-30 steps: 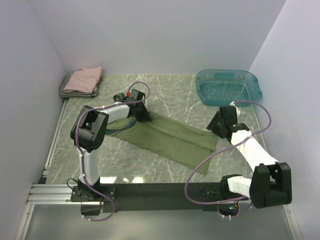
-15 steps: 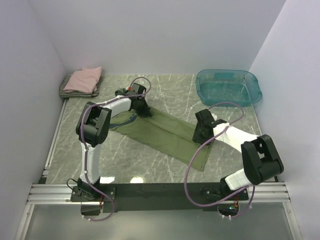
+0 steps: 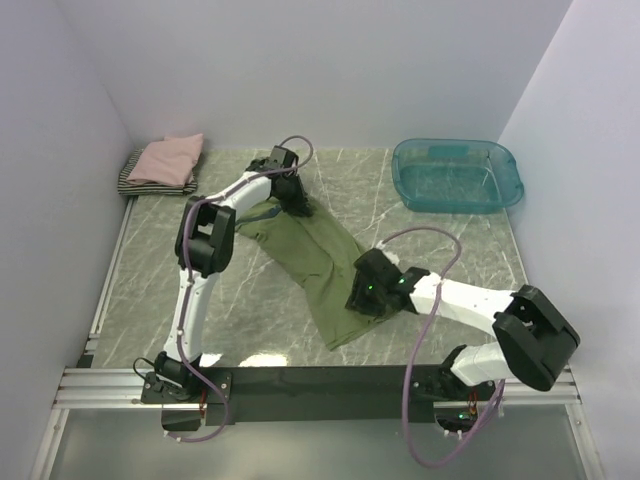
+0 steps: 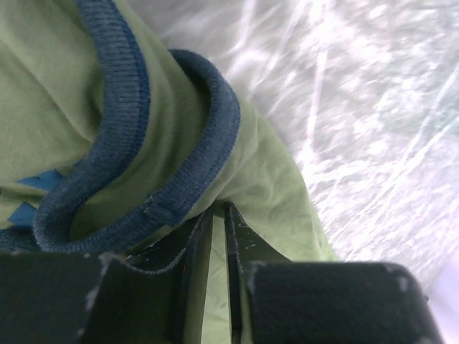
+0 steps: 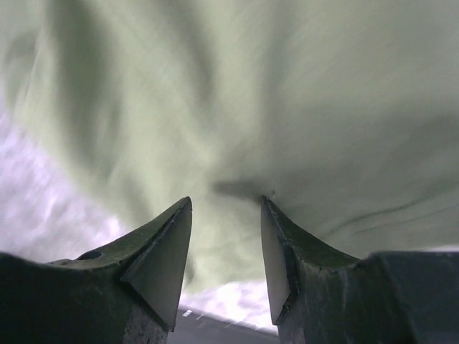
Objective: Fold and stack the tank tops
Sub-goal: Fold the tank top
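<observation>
Now I am pinching the olive-green tank top [image 3: 318, 258] beside its navy trim with my left tool [image 4: 214, 218], jaws narrow on the cloth. It is lying mid-worktop, its long axis running toward the near edge, where my right tool [image 5: 226, 208] is standing half-open at the hem end, gripping nothing.

The unfolded tank top [image 3: 315, 255] lies slanted in the middle of the tabletop [image 3: 250, 320], from far centre towards the near edge. The folded tank tops [image 3: 165, 163] lie one on another in the far left corner, the tub [image 3: 458, 175] in the far right corner
</observation>
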